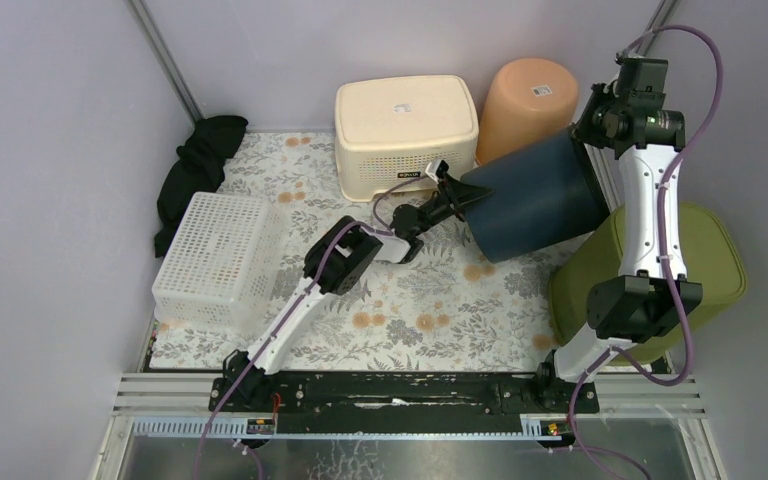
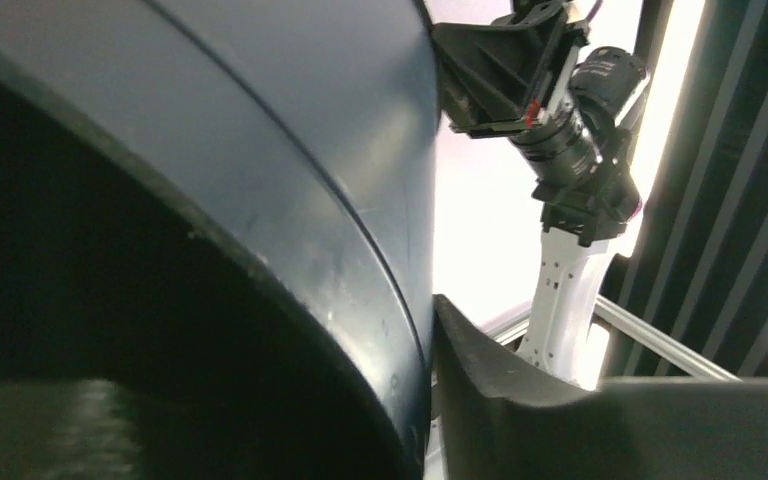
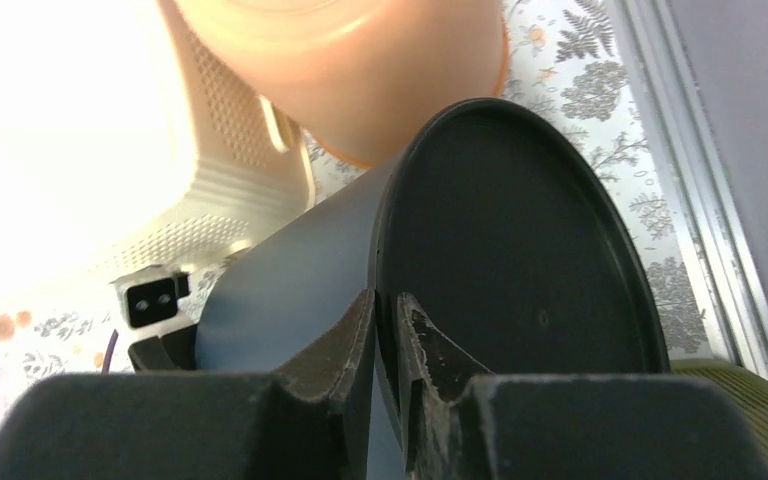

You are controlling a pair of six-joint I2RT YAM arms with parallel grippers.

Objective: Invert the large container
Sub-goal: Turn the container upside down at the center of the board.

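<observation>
Toward the back right of the table (image 1: 400, 300), you have the large container (image 1: 540, 200) lying on its side, mouth facing left and base facing right. It sits just in front of the orange bucket (image 1: 525, 100), between the cream basket (image 1: 405, 115) and the olive bin (image 1: 710, 260). Your right gripper (image 3: 388, 330) is pinching the lip of its base. Your left gripper (image 1: 457, 190) straddles the mouth rim, but you cannot tell whether it is clamped or loose.
</observation>
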